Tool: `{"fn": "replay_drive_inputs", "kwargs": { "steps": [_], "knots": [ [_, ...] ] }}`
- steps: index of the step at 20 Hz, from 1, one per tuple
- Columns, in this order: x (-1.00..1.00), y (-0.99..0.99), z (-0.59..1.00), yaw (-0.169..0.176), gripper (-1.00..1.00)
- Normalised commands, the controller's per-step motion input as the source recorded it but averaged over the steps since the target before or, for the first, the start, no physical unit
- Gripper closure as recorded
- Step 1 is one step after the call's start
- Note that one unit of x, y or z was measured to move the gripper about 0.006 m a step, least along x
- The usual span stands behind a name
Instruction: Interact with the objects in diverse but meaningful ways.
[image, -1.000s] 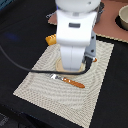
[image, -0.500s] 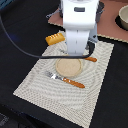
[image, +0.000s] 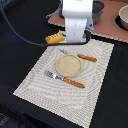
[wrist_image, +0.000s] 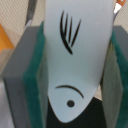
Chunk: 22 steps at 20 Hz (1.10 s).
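The wrist view is filled by a flat white fish (wrist_image: 75, 55) with black fin lines and a black eye, standing between two green pads (wrist_image: 36, 75). My gripper (wrist_image: 75, 85) is shut on it. In the exterior view the gripper (image: 75, 41) hangs above the far edge of the woven placemat (image: 35, 85). It sits just right of the yellow-orange bread loaf (image: 55, 38), and the fish itself cannot be made out there. A blue-grey pot (image: 98, 10) stands behind the arm.
A round tan plate (image: 67, 65) lies on the placemat. A fork with an orange handle (image: 67, 80) lies in front of it and an orange-handled knife (image: 85, 57) behind it. A bowl (image: 123, 17) stands at the exterior view's far right on a brown board.
The arm has risen and drawn back from over the plate toward the far edge of the placemat, leaving the plate fully uncovered.
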Motion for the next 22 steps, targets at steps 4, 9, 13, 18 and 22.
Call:
{"fn": "replay_drive_inputs", "kwargs": {
  "steps": [4, 9, 13, 18, 22],
  "knots": [
    [-0.65, 0.60, 0.00, 0.000, 1.00],
    [-0.57, 0.60, 0.00, 0.005, 1.00],
    [-0.54, 0.61, 0.00, 0.012, 1.00],
    [-0.53, 0.61, 0.00, 0.017, 1.00],
    [-0.52, 0.61, 0.00, 0.019, 1.00]
  ]
}}
